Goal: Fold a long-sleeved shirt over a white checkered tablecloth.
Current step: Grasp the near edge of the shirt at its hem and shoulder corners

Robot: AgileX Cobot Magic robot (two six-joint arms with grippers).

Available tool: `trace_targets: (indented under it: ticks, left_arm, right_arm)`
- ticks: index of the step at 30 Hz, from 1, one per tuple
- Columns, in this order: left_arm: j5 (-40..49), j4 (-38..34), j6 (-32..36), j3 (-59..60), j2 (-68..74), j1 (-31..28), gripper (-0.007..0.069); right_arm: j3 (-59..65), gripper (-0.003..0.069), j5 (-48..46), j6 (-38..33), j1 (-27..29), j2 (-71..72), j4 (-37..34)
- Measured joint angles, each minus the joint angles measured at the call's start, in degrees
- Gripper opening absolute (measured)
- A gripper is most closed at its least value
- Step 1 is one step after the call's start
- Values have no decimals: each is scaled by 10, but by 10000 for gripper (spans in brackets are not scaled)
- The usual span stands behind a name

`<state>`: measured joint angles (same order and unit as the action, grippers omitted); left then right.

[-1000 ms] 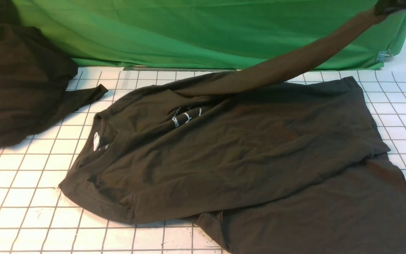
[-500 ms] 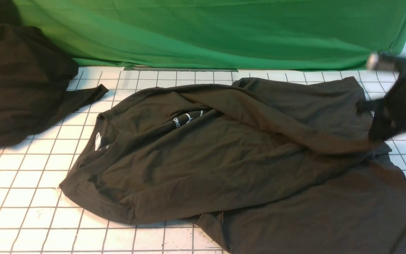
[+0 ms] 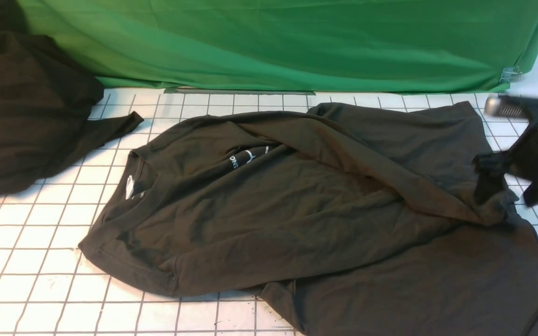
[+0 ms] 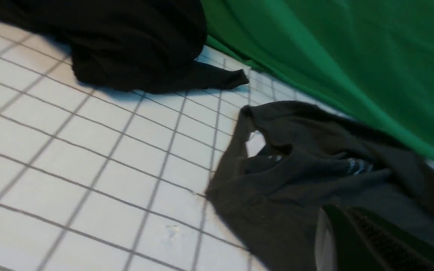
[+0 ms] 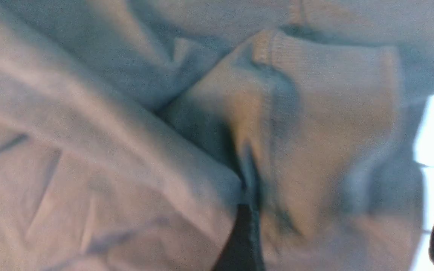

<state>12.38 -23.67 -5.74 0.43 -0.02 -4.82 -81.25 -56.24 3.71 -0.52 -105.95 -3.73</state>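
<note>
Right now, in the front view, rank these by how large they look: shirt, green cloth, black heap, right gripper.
1. shirt
2. green cloth, farther back and running off frame, so likely bigger than it looks
3. black heap, also cut off at the edge
4. right gripper

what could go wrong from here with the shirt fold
1. The sleeve cuff lies free below the open right pincer; a low sweep could snag it and drag the sleeve off the shirt.
2. The sleeve lies bunched in ridges, so later folds may come out lumpy.
</note>
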Motion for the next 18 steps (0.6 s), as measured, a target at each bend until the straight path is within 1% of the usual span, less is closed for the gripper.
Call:
trace_targets:
  ticks: [3, 4, 5, 6, 7, 8, 9, 11, 12, 14, 15, 16, 18]
  left_arm:
    - [-23, -94, 0, 0, 0, 0, 22]
    - [-26, -102, 0, 0, 0, 0, 22]
    - [-44, -120, 0, 0, 0, 0, 22]
    - [-54, -126, 0, 0, 0, 0, 22]
    - [-56, -127, 0, 0, 0, 0, 22]
    - [-61, -129, 0, 0, 0, 0, 22]
    - [-66, -132, 0, 0, 0, 0, 22]
    - [-84, -138, -1, 0, 0, 0, 22]
    - [-116, -142, -5, 0, 0, 0, 22]
    - [-138, -142, -10, -2, 0, 0, 22]
    - [-138, -142, -11, -4, 0, 0, 22]
    - [-124, -136, -14, -38, 1, 0, 22]
    - [-96, -109, -14, -97, 19, 0, 22]
  right_arm:
    - [-50, 505, -78, -2, 0, 35, 37]
    - [-53, 493, -82, -2, 0, 38, 37]
    - [-64, 415, -110, -3, 0, 74, 60]
    - [-64, 369, -118, -4, 0, 96, 67]
    - [-62, 349, -120, -4, 0, 104, 68]
    - [-57, 305, -121, -5, 0, 116, 70]
    - [-48, 247, -123, -8, 0, 136, 71]
    - [-29, 167, -124, -10, 0, 170, 71]
    - [-1, 78, -127, -14, 0, 204, 72]
    - [32, 32, -128, -15, -1, 237, 72]
    - [45, 26, -127, -15, -1, 250, 71]
    - [84, 13, -116, -15, -1, 281, 69]
    - [118, 12, -102, -17, -1, 312, 67]
